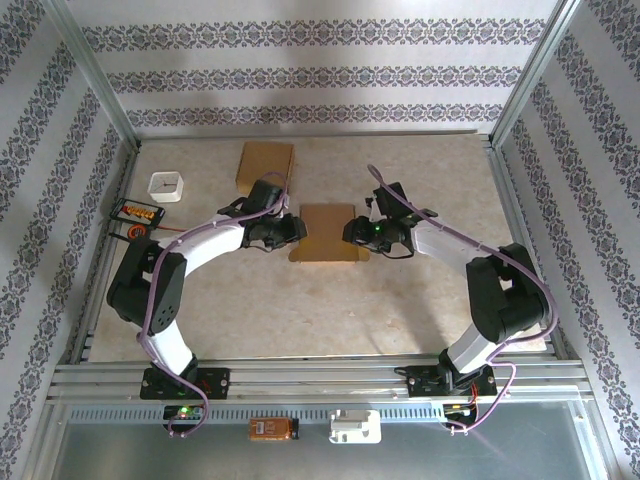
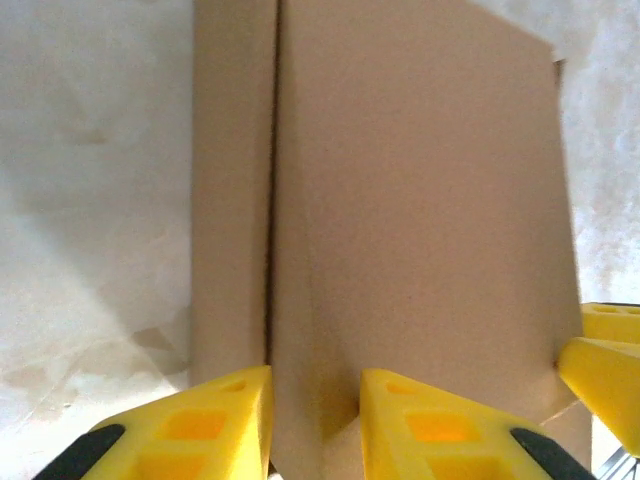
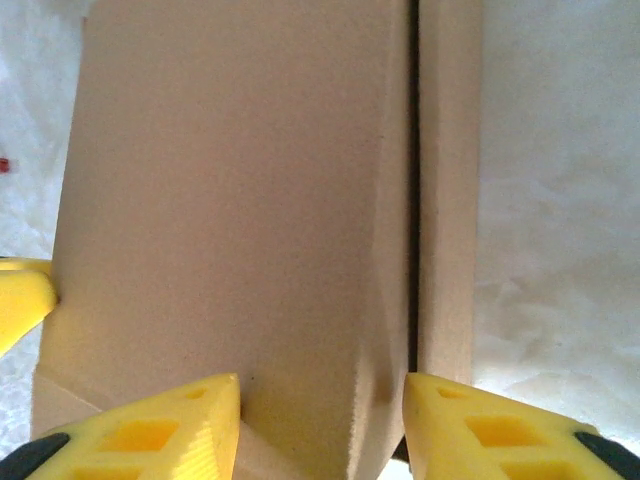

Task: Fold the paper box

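Brown paper box (image 1: 325, 235) lies between left claw (image 2: 315, 410) and right claw (image 3: 322, 415), each straddling an edge; grip unclear.

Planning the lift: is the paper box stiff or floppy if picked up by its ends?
Probably light: the paper box is thin brown card. Likely stiff across panels but hinging at its crease, so flaps may swing.
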You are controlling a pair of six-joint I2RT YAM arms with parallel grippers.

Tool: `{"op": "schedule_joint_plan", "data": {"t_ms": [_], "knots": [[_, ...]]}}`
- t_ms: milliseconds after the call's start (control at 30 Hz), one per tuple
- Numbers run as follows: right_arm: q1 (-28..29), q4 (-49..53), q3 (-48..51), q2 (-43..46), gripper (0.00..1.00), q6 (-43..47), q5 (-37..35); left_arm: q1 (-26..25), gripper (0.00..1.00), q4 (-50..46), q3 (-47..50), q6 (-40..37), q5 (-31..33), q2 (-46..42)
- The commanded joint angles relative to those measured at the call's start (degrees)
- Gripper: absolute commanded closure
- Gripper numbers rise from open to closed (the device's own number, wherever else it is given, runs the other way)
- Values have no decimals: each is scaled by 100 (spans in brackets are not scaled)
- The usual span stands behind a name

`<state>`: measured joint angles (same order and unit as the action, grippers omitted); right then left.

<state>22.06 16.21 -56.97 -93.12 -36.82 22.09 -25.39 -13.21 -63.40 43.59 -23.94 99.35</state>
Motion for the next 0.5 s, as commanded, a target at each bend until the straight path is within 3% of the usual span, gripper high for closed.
{"op": "schedule_joint_plan", "data": {"t_ms": [0,267,467], "knots": [[28,46,22,140,51,208,-291,24,72,207,19,-16,63,-22],[13,269,-336,768,43,316,-486,29,51,-161,-270,-323,438,-527],[27,133,-376,685,31,469,-594,25,35,-287,-467,-502,536,-417]]}}
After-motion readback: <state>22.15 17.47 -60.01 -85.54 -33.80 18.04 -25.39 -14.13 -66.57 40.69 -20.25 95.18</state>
